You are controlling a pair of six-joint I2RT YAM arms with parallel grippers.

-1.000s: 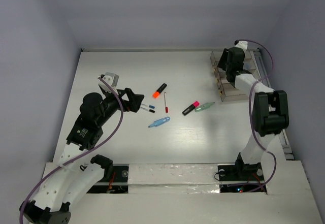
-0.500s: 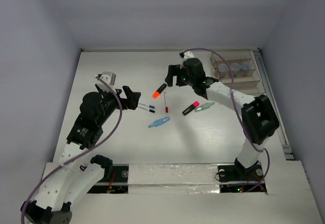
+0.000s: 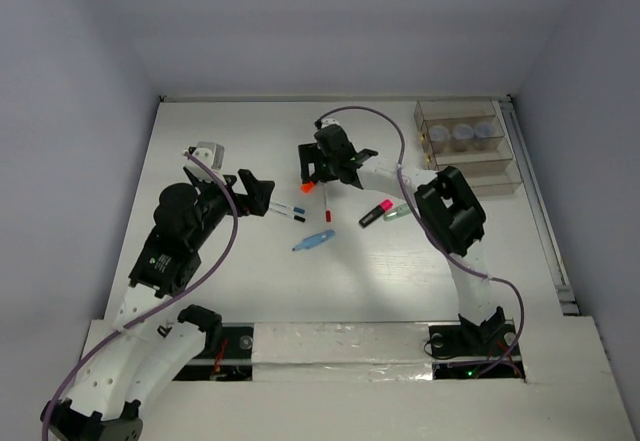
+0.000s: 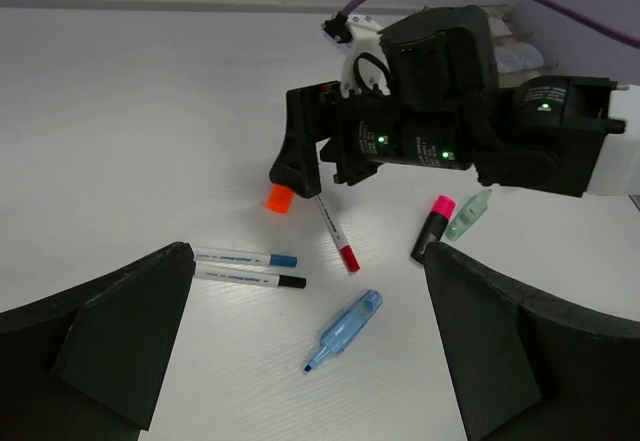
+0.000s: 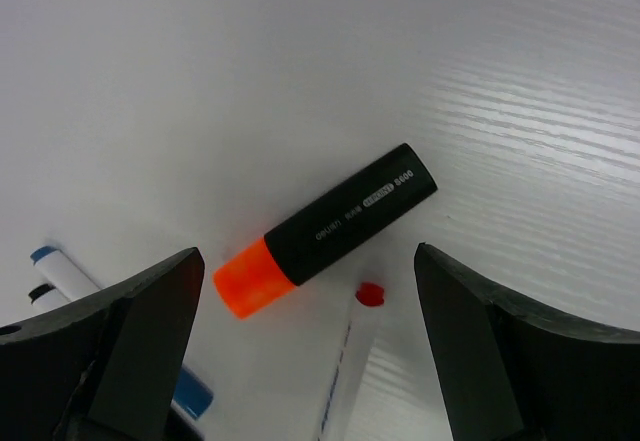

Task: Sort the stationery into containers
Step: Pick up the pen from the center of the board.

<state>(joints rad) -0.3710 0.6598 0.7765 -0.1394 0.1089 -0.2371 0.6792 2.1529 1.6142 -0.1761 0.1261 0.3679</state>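
**Open hand over the orange-black highlighter**

The right hand (image 5: pixel 305 256) has its fingers (image 5: pixel 130 341) spread wide. The orange-black highlighter (image 5: pixel 325 229) lies slantwise between them on the white worktop (image 5: pixel 200 61), its orange cap toward 8 o'clock. A red-tipped pen (image 5: pixel 345 361) lies at 6 o'clock. A blue-tipped pen (image 5: pixel 52 259) and a black-tipped pen (image 5: pixel 40 293) peek out at 9 o'clock.

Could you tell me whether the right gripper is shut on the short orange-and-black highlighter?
No, the right gripper is open, its fingers standing either side of the short orange-and-black highlighter, which lies untouched.
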